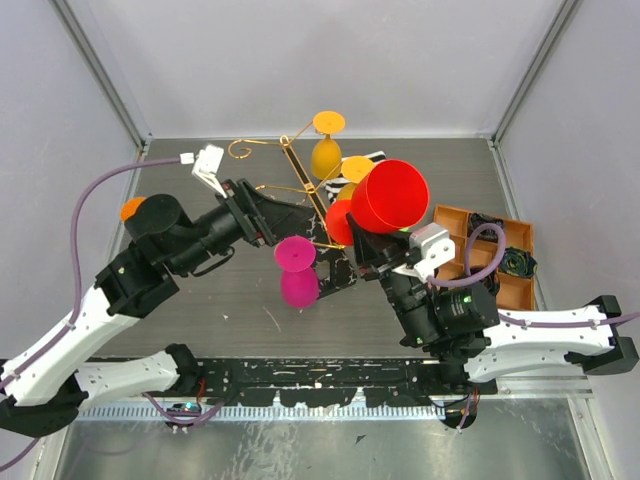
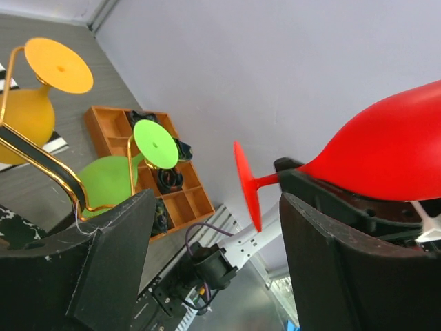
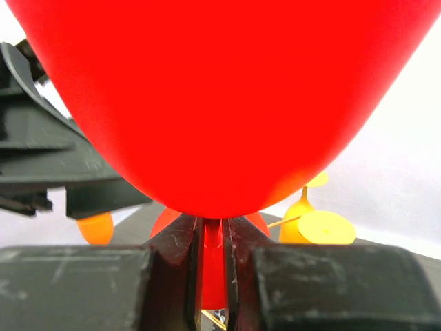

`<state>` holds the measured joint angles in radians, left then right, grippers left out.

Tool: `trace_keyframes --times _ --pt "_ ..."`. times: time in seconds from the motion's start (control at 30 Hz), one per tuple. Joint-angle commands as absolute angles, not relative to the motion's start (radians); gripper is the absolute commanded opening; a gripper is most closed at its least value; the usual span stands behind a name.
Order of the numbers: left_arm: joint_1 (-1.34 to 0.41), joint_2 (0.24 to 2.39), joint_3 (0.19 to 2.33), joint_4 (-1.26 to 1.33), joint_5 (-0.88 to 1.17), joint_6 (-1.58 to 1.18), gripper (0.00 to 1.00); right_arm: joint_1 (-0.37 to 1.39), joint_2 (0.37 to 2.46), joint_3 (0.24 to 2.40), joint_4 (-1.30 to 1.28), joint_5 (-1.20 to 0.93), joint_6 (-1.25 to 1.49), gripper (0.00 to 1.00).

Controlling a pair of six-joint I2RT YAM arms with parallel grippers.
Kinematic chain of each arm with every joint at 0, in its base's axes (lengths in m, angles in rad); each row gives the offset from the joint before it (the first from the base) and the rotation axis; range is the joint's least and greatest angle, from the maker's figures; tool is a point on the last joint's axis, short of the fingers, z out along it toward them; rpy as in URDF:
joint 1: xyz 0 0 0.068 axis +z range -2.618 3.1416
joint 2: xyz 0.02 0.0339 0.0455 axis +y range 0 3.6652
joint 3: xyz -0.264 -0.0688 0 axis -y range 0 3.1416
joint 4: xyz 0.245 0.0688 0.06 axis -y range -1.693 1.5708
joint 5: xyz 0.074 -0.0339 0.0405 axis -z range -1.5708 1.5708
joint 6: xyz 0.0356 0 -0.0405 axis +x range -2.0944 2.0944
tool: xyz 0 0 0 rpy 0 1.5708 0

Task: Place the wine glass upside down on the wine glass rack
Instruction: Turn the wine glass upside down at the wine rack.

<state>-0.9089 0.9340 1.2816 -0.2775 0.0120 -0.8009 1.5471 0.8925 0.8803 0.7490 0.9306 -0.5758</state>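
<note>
The wine glass point(image 1: 390, 195) is red, and my right gripper point(image 1: 365, 243) is shut on its stem point(image 3: 213, 258), with the bowl point(image 3: 220, 89) filling the right wrist view. Its round foot point(image 2: 247, 183) points toward the wine glass rack point(image 1: 290, 165), a gold wire stand on a black base point(image 1: 335, 283). My left gripper point(image 1: 300, 208) stands open beside the rack. Its two fingers point(image 2: 117, 255) frame the red foot without touching it. The rack's gold wire point(image 2: 41, 162) shows at the left of the left wrist view.
Yellow glasses point(image 1: 328, 140), a magenta glass point(image 1: 297, 272) and a green glass point(image 2: 155, 143) hang upside down on the rack. An orange glass point(image 1: 133, 208) stands behind the left arm. A wooden tray point(image 1: 452, 218) with black parts sits at the right.
</note>
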Motion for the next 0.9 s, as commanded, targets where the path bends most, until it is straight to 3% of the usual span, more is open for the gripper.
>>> trace_keyframes --times 0.0,0.23,0.4,0.87 --pt "-0.96 0.952 1.253 -0.179 -0.05 -0.827 0.79 1.542 0.904 0.893 0.935 0.886 -0.632 0.01" --pt "-0.995 0.987 1.229 -0.1 -0.039 -0.858 0.74 1.539 0.947 0.917 0.966 0.865 -0.647 0.01" --pt "-1.013 1.006 1.221 -0.068 -0.038 -0.872 0.63 1.537 0.977 0.926 0.974 0.863 -0.655 0.01" --pt "-1.033 1.015 1.201 -0.06 -0.06 -0.891 0.06 1.531 1.015 0.894 1.066 0.853 -0.733 0.01"
